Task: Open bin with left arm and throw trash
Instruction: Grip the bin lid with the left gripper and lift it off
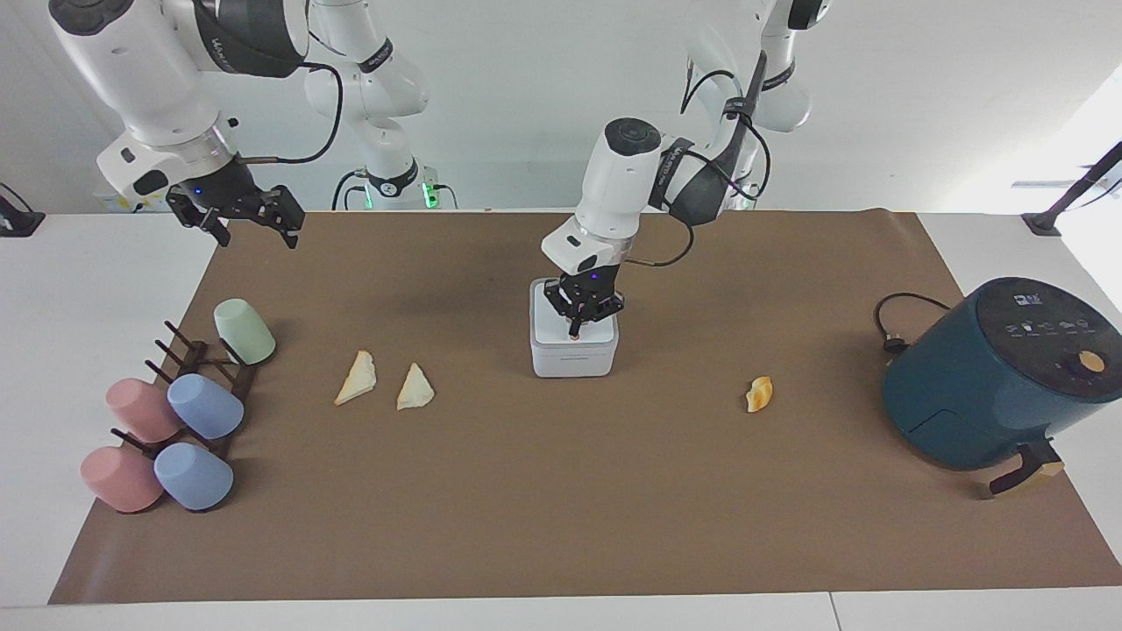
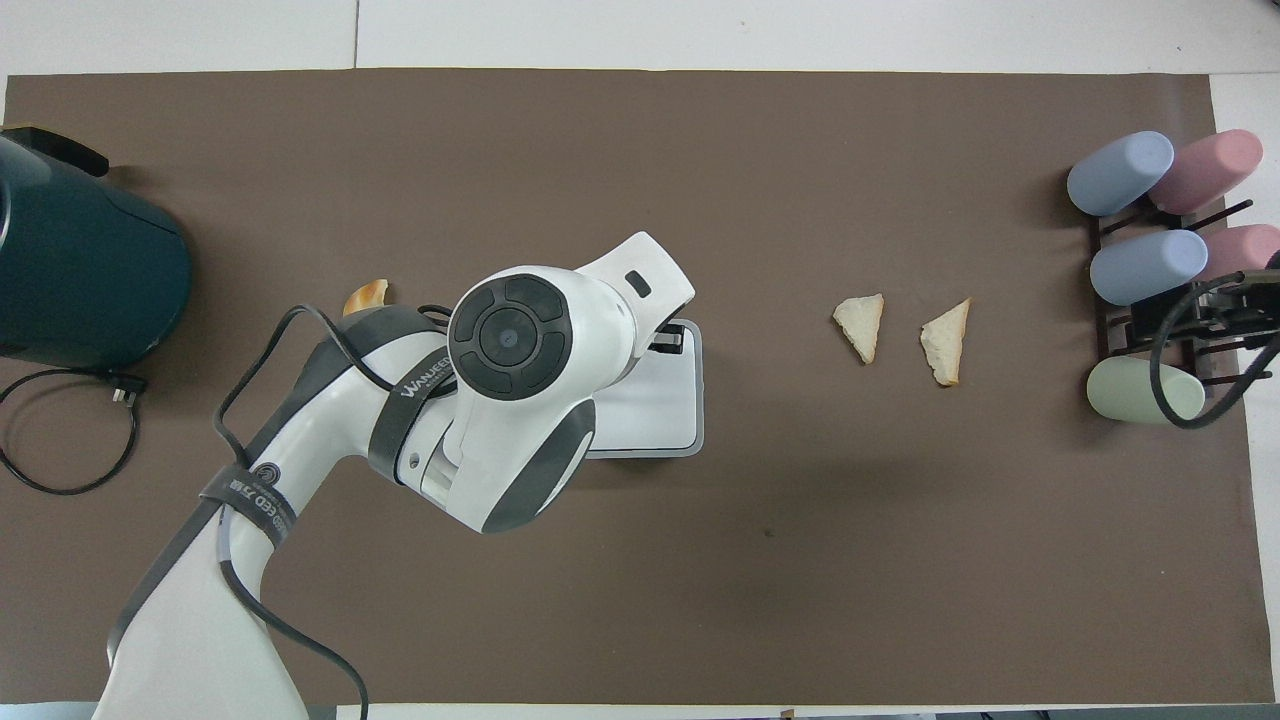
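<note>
Bin (image 1: 574, 350), a small white cube with its lid down, stands near the middle of the brown mat (image 1: 561, 526). The left gripper (image 1: 574, 333) points straight down onto the lid, its fingertips pressed together and meeting the lid about where the small round button is; whether the tip truly presses the button cannot be told. From overhead the left arm (image 2: 510, 400) covers part of the bin, leaving much of the lid toward the right arm's end showing.

Two pale triangular bread wedges (image 1: 356, 379) (image 1: 415, 387) lie side by side on the mat, apart from each other, toward the right arm's end and slightly farther from the robots than the bin. A smaller golden crust chunk (image 1: 759, 393) lies toward the left arm's end, also a little farther out than the bin. Nothing lies between any of these pieces and the bin.

A dark teal air fryer (image 1: 995, 377) sits at the left arm's end of the table, its black cord (image 1: 894, 320) curling on the mat beside it. At the right arm's end a dark rack (image 1: 206, 368) holds pastel cups (image 1: 203, 406) lying on their sides: green, pink and blue.

The right gripper (image 1: 248, 221) waits in the air over the mat's side edge, above the cup rack's end, jaws spread wide and holding nothing.
</note>
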Robot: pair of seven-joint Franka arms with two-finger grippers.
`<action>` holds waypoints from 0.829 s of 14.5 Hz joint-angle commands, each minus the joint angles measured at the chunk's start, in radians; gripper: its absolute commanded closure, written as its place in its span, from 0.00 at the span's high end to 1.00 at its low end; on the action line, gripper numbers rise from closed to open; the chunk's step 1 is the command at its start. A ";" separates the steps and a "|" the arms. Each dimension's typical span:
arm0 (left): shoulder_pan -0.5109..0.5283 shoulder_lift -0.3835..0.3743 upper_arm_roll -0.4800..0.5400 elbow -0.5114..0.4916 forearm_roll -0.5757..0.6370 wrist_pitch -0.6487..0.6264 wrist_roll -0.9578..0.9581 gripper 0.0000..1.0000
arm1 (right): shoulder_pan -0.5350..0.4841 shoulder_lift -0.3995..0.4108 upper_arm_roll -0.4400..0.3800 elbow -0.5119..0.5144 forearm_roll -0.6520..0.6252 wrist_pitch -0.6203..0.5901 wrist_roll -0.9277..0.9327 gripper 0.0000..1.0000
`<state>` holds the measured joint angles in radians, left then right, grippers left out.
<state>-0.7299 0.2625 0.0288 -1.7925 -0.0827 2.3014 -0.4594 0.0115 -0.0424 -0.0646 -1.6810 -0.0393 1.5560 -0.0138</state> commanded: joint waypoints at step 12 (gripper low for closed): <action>-0.031 0.001 0.017 -0.084 -0.017 0.047 0.008 0.00 | 0.001 0.001 -0.003 0.003 0.006 0.001 -0.020 1.00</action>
<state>-0.7311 0.2678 0.0291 -1.8215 -0.0827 2.3294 -0.4575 0.0115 -0.0424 -0.0646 -1.6810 -0.0393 1.5560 -0.0138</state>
